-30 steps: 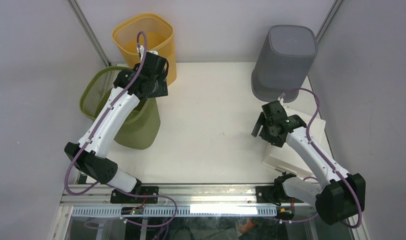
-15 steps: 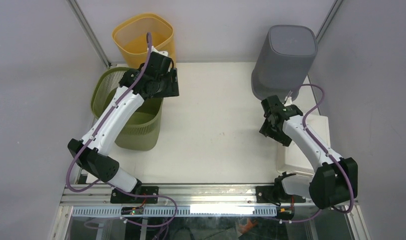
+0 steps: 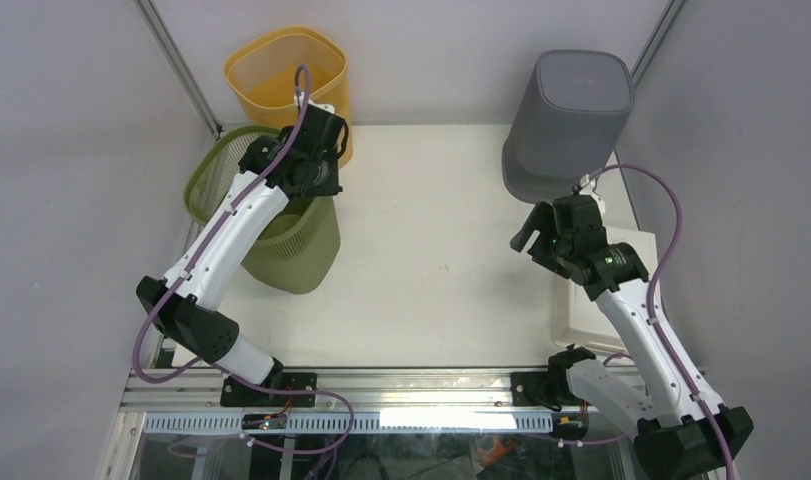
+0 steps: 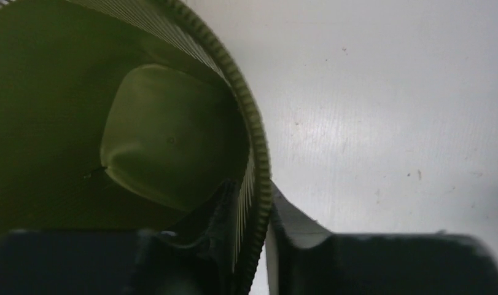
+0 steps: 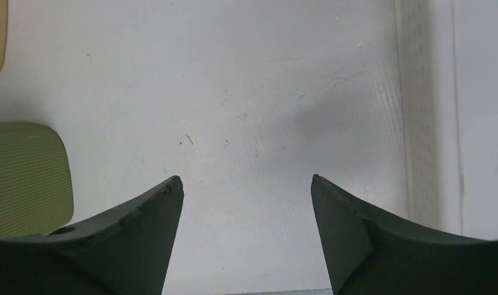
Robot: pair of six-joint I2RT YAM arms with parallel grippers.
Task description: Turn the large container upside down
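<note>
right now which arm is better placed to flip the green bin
Left. The left pincer grips the rim of the green bin, one finger inside, one outside. The right pincer hangs open over the table.

Work cell from above. A white table top (image 3: 431,250), faintly speckled and scuffed in the wrist views, forms the floor of the cell. Plain pale lilac-grey panels enclose it: a back wall (image 3: 431,40), a left wall (image 3: 61,200) and a right wall (image 3: 741,200). A left post (image 3: 176,65) and a right post (image 3: 653,40) of bare metal rise at the back corners. An aluminium rail (image 3: 411,380) runs along the near edge, with a bright strip of reflected light (image 3: 446,419) just below it
</note>
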